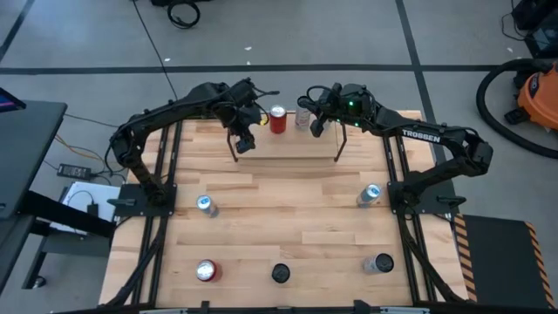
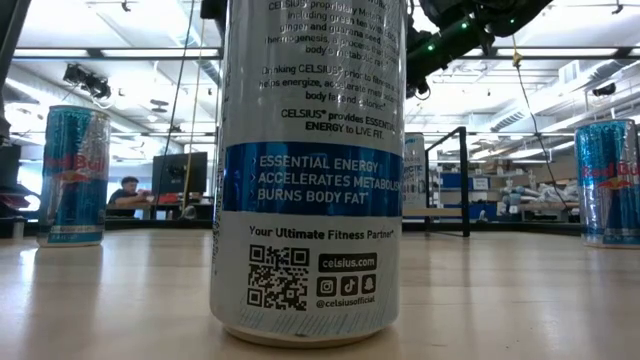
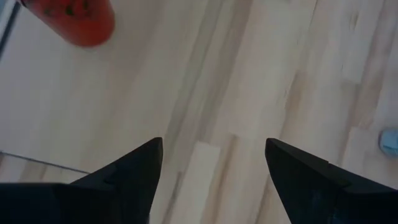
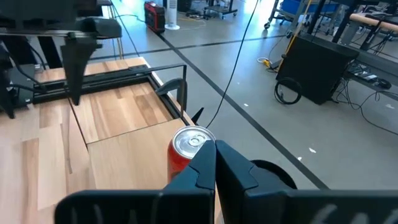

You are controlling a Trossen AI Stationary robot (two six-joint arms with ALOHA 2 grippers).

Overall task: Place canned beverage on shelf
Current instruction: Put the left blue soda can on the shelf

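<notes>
A red can (image 1: 277, 119) stands upright on the shelf (image 1: 288, 146), a light-wood platform with black rods at the table's far middle. A pale can (image 1: 302, 118) stands just right of it. My left gripper (image 1: 245, 139) hovers open over the shelf's left part; its wrist view shows bare wood between the fingers (image 3: 214, 168) and the red can (image 3: 78, 18) off to one side. My right gripper (image 1: 315, 125) is shut and hangs by the pale can. In its wrist view the shut fingertips (image 4: 214, 163) stand in front of the red can (image 4: 186, 152).
Several more cans stand on the tabletop: silver-blue ones at mid left (image 1: 205, 205) and mid right (image 1: 370, 195), and a red (image 1: 207, 270), a dark (image 1: 280, 273) and a silver one (image 1: 378, 263) near the front. A tall white can (image 2: 305, 170) fills the low view.
</notes>
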